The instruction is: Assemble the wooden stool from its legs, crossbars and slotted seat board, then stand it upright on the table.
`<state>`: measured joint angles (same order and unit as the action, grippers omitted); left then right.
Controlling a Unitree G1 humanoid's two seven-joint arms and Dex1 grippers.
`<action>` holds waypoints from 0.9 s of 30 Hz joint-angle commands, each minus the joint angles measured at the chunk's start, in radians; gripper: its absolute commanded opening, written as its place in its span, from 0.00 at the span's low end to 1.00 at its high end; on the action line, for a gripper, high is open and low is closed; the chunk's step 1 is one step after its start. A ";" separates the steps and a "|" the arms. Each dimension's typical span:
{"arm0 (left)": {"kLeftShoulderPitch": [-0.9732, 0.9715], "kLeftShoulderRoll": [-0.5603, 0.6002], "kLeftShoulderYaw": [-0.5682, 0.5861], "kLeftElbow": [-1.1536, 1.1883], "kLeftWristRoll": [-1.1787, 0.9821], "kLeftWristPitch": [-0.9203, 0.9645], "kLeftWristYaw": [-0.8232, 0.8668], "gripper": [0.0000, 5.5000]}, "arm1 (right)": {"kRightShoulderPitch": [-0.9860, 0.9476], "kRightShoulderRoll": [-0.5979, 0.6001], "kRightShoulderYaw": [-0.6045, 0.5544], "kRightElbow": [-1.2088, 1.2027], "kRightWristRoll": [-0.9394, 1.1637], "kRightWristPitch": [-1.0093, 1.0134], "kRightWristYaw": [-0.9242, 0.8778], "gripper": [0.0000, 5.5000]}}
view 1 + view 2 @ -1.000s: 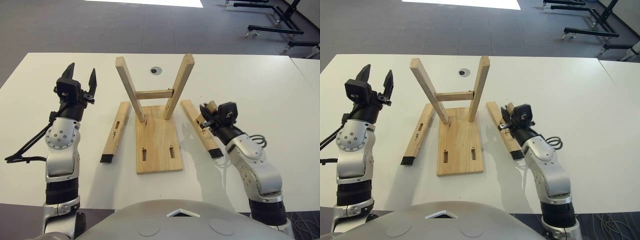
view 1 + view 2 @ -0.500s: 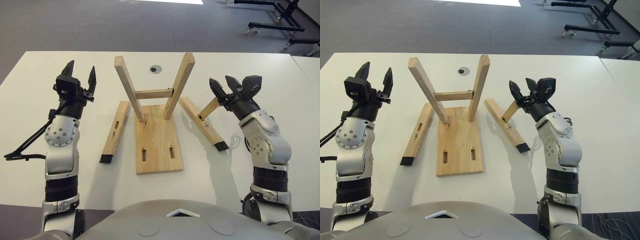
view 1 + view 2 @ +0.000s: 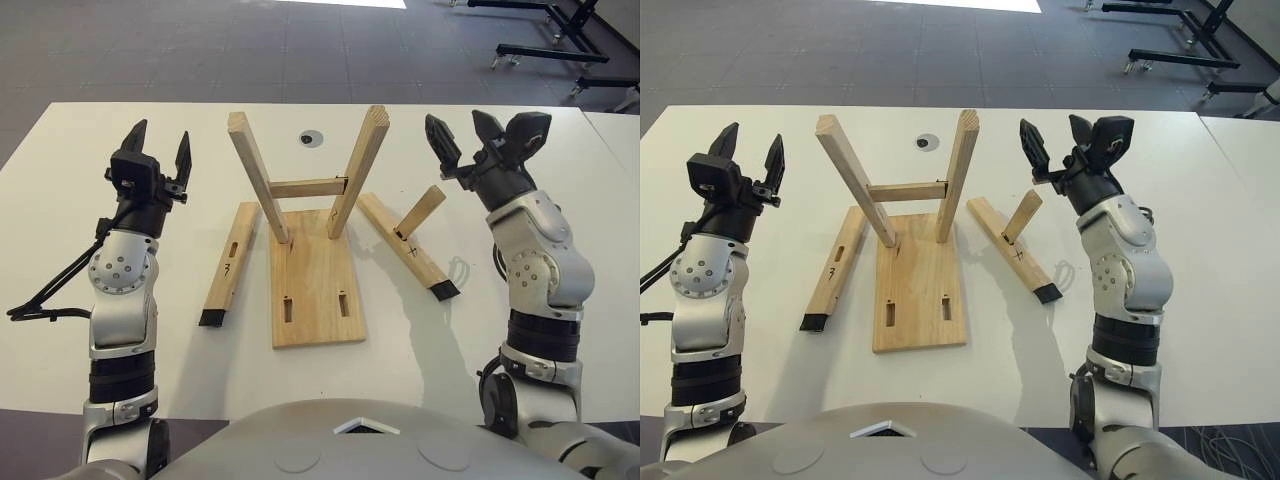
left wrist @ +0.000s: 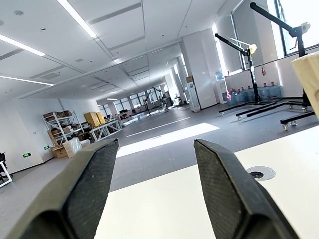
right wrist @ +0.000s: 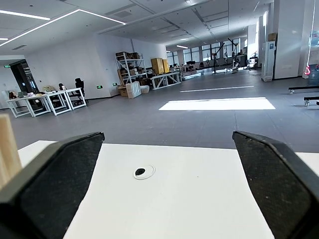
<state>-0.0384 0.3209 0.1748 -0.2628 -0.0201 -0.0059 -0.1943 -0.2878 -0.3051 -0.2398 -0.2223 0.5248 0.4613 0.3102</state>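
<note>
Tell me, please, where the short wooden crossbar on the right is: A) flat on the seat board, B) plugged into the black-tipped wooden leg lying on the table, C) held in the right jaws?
B: the short wooden crossbar juts tilted from the black-tipped wooden leg, and the right gripper is open, clear of it.

Large open lab or workshop hall; storage racks, workbenches, strip lights.

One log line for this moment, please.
left end effector: open | right end effector: open | seat board: two legs in | loose leg: crossbar attached
</note>
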 commanded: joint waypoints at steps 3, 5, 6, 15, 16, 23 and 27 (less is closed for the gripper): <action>-0.008 0.010 0.006 0.017 -0.001 -0.004 -0.004 0.50 | -0.062 -0.009 -0.016 -0.017 0.033 0.014 0.001 0.86; -0.009 0.013 0.007 0.018 -0.002 -0.004 -0.006 0.50 | -0.089 -0.008 -0.023 -0.029 0.055 0.026 -0.009 0.86; -0.009 0.013 0.008 0.018 -0.002 -0.004 -0.006 0.50 | -0.102 -0.008 -0.024 -0.038 0.068 0.035 -0.014 0.86; -0.017 -0.001 -0.021 0.022 0.004 -0.005 -0.006 0.50 | -0.007 0.018 0.169 0.147 -0.131 -0.006 -0.038 0.86; -0.018 0.000 -0.021 0.022 0.001 -0.003 -0.008 0.50 | 0.011 0.021 0.212 0.175 -0.179 -0.008 -0.050 0.86; -0.002 0.002 -0.015 0.018 -0.003 -0.004 -0.005 0.50 | -0.012 0.049 0.197 0.170 -0.193 -0.029 -0.064 0.86; -0.003 -0.007 -0.020 0.018 0.002 -0.005 0.006 0.50 | -0.041 0.059 0.160 0.168 -0.182 -0.058 -0.072 0.86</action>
<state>-0.0420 0.3192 0.1616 -0.2483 -0.0247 -0.0081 -0.1918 -0.3349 -0.2594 -0.0684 -0.0792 0.3443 0.3898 0.2452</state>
